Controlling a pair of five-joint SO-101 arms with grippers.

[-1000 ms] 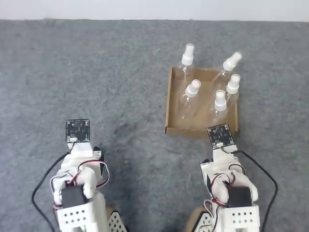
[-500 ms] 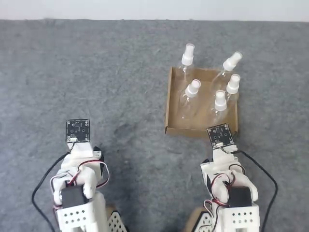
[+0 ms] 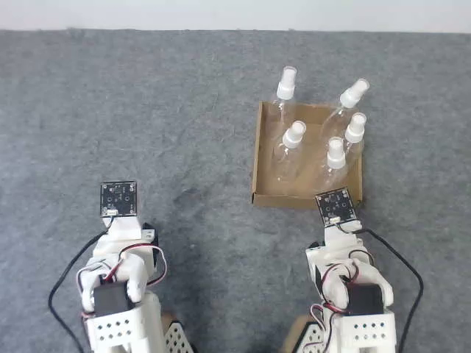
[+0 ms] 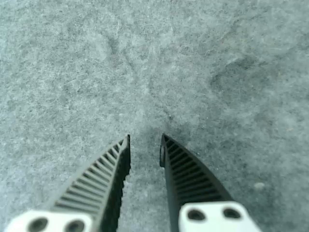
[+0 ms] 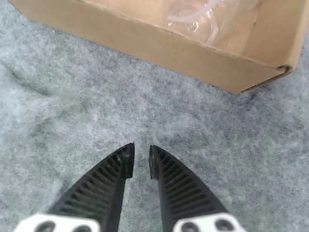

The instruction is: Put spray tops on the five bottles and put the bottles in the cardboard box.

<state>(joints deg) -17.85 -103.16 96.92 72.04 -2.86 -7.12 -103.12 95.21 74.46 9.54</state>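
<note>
From above: five clear plastic bottles with white spray tops (image 3: 293, 143) stand inside the shallow brown cardboard box (image 3: 255, 154). Left wrist: black left gripper (image 4: 145, 145), fingers slightly apart, empty. Right wrist: black right gripper (image 5: 141, 154) barely cracked, empty, near the box.

Two arms (image 3: 121, 283). Two grippers, left gripper (image 4: 145, 144) and right gripper (image 5: 141, 153), two fingers (image 5: 166, 181) each. One box (image 3: 256, 158), just ahead of the right fingers. Five bottles (image 3: 288, 151), five tops (image 3: 336, 151), one per bottle.
</note>
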